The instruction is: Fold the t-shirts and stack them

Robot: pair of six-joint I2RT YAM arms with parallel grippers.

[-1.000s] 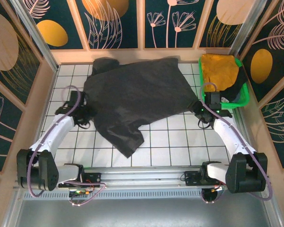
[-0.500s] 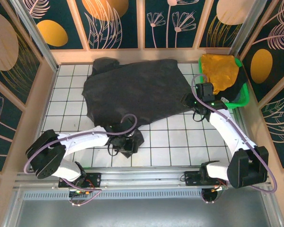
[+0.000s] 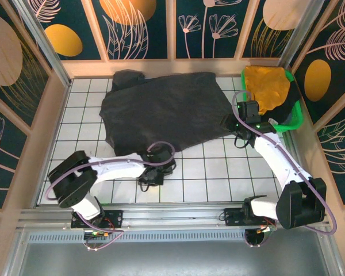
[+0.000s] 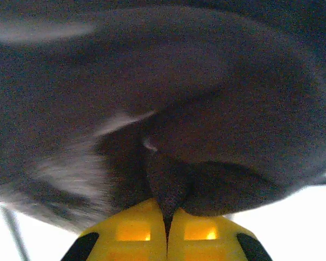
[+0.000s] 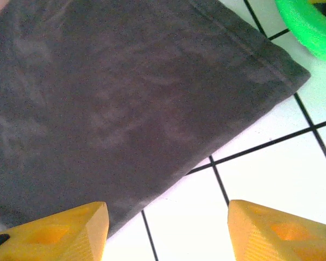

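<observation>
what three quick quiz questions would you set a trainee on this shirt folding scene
1. True or false: the left gripper is shut on a fold of the charcoal-black t-shirt.
2. Where does the mustard-yellow t-shirt lie? A: flat on the table tiles. B: in the green basket. C: under the charcoal-black t-shirt.
3. Fill in the word: over the edge of the charcoal-black t-shirt, the right gripper has its jaws ____.

Key: 1 true; 2 B; 3 open.
</observation>
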